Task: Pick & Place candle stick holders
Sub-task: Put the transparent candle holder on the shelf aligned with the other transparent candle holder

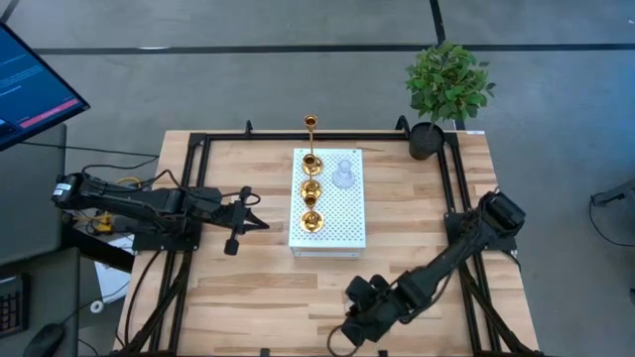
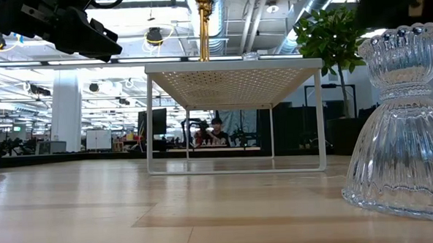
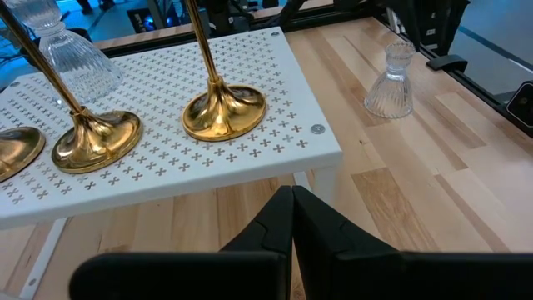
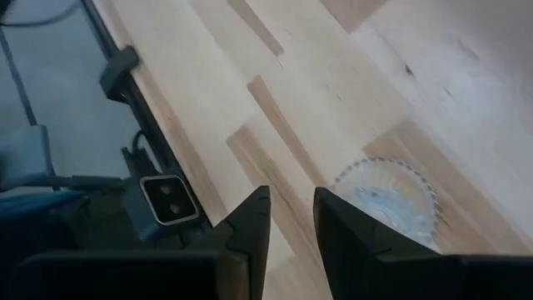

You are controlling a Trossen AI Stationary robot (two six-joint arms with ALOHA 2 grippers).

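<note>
Three gold candle stick holders stand in a row on the white perforated stand (image 1: 337, 213): a tall one (image 1: 311, 159) and two short ones (image 1: 312, 186) (image 1: 312, 220). A clear glass holder (image 1: 343, 177) stands beside them. A second clear glass holder (image 2: 403, 121) stands upright on its base on the table near the front edge. It also shows in the left wrist view (image 3: 391, 83). My right gripper (image 4: 291, 217) hovers over it, narrowly open, with the holder (image 4: 387, 196) beside one finger. My left gripper (image 3: 291, 204) is shut and empty, left of the stand.
A black pot with a green plant (image 1: 427, 139) stands at the table's far right corner. A black frame rail (image 1: 189, 198) runs around the tabletop. The stand is raised on thin legs (image 2: 149, 124), with bare wood under and around it.
</note>
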